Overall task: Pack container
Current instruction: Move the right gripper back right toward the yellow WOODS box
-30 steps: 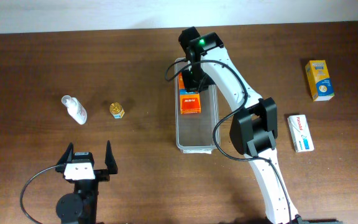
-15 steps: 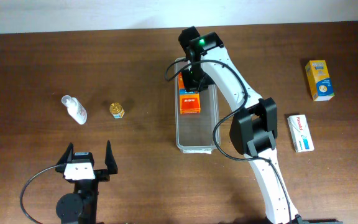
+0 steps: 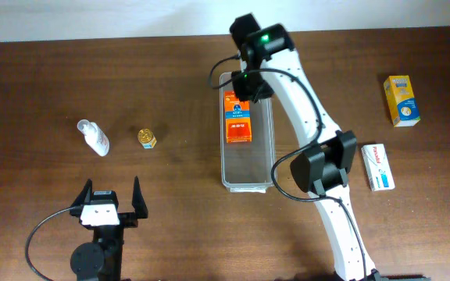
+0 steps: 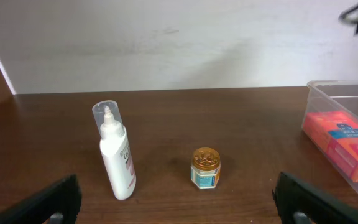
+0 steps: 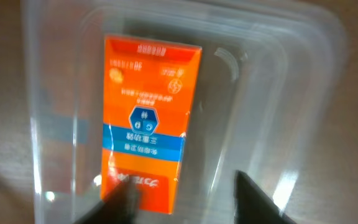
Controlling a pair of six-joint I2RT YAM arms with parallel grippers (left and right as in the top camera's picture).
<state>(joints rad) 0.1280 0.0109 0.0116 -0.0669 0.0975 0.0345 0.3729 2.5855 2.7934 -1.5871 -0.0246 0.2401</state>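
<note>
One box point(image 3: 237, 117) lies lengthwise in the container point(image 3: 248, 168), just below the right gripper point(image 3: 248, 86), jaws parted, empty. Left gripper point(image 3: 112, 193): spread, lower left.

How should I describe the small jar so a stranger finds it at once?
Find the clear container on the table and look left of it. Two small things stand there: a white spray bottle and, nearer the container, the jar. Only the jar is squat with a gold lid.
</note>
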